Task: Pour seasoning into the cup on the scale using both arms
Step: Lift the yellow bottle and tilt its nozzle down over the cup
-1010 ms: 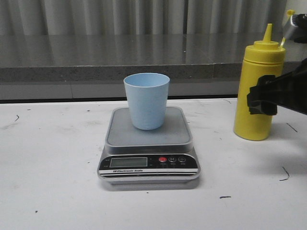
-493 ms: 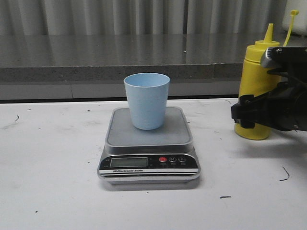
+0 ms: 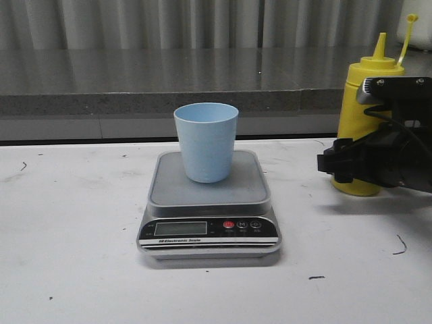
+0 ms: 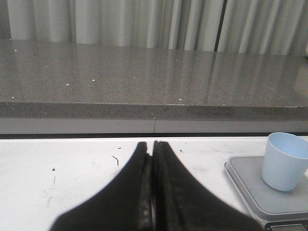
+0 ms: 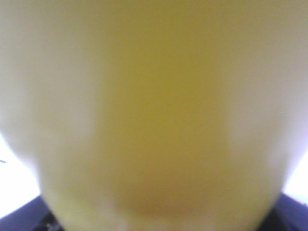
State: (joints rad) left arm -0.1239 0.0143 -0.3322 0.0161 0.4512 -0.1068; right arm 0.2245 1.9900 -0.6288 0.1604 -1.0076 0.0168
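The pale blue cup (image 3: 206, 142) stands upright on the platform of the silver-grey scale (image 3: 209, 202) at the table's middle. The yellow seasoning bottle (image 3: 361, 88) stands on the table at the right, its cap (image 3: 412, 19) hanging off on its tether. My right gripper (image 3: 354, 165) is at the bottle's lower half, jaws apart round it; the bottle (image 5: 154, 115) fills the right wrist view as a blur. My left gripper (image 4: 153, 144) is shut and empty above the table, left of the cup (image 4: 285, 161) and scale (image 4: 250, 192). It is out of the front view.
A grey stone ledge (image 3: 135, 81) runs along the back of the white table, with a curtain behind it. The scale's black front panel (image 3: 209, 231) faces the table's front edge.
My right gripper has come down and to the left onto the bottle's lower body. The bottle, cup and scale have not moved.
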